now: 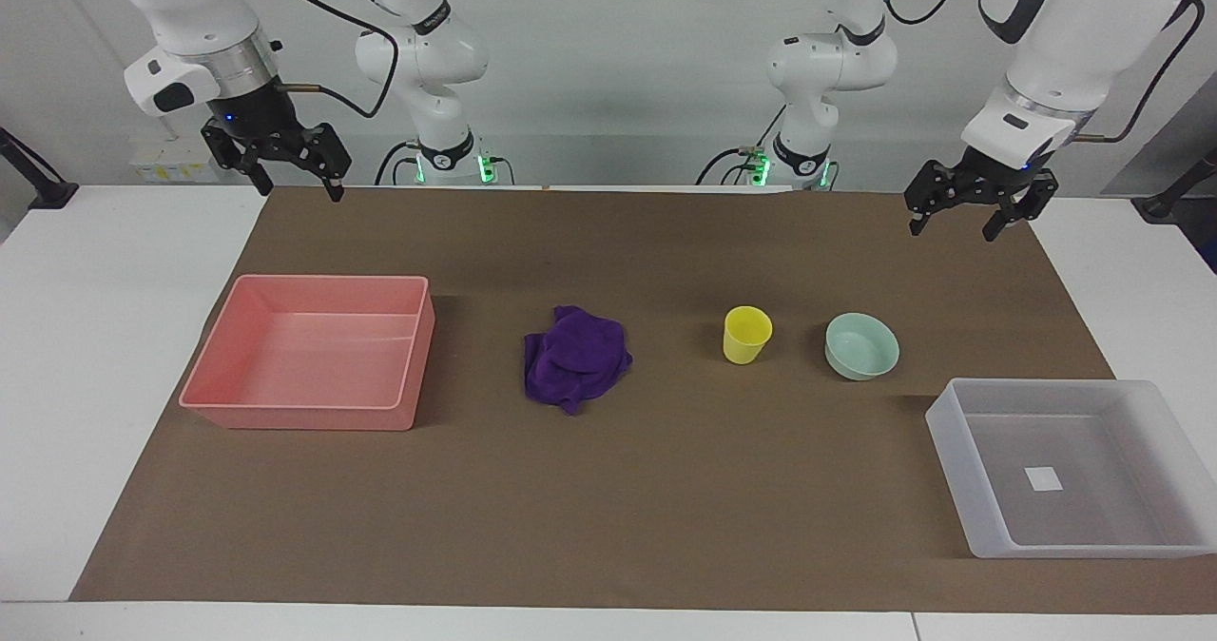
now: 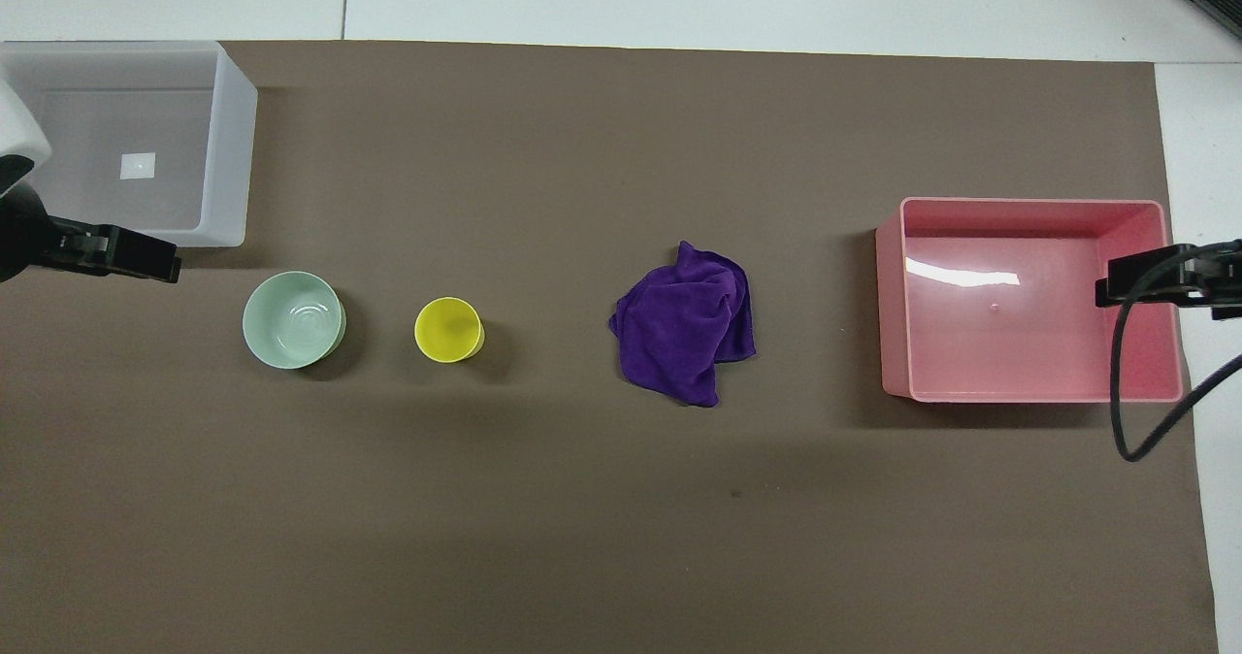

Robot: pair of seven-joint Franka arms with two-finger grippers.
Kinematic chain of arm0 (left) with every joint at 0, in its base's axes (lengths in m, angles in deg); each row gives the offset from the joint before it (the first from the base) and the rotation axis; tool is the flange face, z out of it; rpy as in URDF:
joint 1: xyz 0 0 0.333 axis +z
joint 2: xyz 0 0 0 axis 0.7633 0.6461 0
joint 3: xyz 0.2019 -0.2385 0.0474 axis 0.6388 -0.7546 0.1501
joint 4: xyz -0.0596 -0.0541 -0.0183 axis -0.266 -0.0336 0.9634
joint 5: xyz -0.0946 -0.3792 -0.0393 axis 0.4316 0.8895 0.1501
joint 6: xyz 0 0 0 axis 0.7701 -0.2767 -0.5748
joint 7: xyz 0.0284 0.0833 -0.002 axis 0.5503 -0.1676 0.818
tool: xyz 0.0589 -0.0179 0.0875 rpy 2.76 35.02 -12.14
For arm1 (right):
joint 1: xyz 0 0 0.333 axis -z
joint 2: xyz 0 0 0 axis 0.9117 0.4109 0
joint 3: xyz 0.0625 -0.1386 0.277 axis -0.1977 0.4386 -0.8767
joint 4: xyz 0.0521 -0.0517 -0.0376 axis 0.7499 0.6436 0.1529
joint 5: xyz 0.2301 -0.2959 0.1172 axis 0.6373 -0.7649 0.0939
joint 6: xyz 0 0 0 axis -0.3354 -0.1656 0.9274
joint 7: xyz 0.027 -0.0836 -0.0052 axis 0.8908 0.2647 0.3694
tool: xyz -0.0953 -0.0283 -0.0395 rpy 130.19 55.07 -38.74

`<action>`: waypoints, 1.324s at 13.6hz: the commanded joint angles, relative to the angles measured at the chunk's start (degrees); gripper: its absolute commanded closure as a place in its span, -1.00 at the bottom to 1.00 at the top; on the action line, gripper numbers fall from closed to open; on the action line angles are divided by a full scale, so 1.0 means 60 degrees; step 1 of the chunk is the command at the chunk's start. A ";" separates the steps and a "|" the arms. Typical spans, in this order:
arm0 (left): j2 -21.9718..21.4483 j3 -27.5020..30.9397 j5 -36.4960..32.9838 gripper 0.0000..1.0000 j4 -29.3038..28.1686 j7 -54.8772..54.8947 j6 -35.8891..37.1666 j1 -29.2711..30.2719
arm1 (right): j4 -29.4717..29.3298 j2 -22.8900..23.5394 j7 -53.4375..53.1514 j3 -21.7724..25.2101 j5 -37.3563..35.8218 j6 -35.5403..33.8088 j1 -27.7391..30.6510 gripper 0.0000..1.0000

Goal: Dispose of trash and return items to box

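The trash, a rumpled deep-purple cloth point(image 1: 577, 365) point(image 2: 687, 324), lies mid-mat. Beside it toward the left arm's end stand the items: a yellow cup point(image 1: 746, 335) point(image 2: 448, 329), then a mint-green bowl point(image 1: 861, 346) point(image 2: 293, 319). The box point(image 1: 951, 432) point(image 2: 233, 149), translucent with a white label, sits at the left arm's end, farther from the robots than the bowl. My left gripper point(image 1: 953, 230) hangs open and empty over the mat's corner at that end. My right gripper point(image 1: 299, 192) hangs open and empty over the pink tray's edge at the right arm's end.
A pink rectangular tray point(image 1: 314, 417) point(image 2: 893, 305) with nothing in it sits on the brown mat point(image 1: 608, 527) toward the right arm's end, beside the cloth. White tabletop borders the mat. A black cable point(image 2: 1126, 411) loops over the tray's corner in the overhead view.
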 commanded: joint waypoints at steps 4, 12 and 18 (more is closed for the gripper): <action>-0.0341 -0.0054 -0.0216 -1.00 -0.0882 -0.0123 -0.1056 0.0129 | 0.0269 -0.0235 0.0261 -0.0069 -0.0076 0.0086 0.0102 -1.00; -0.0180 -0.0054 -0.0202 -1.00 -0.3443 -0.0123 -0.3967 0.0231 | 0.0313 -0.0264 0.0246 -0.0069 -0.0062 0.0100 0.0102 -1.00; 0.0903 -0.0054 -0.0202 -1.00 -0.4880 0.0008 -0.6927 0.0611 | 0.0313 -0.0264 0.0173 -0.0069 -0.0062 0.0159 0.0087 -1.00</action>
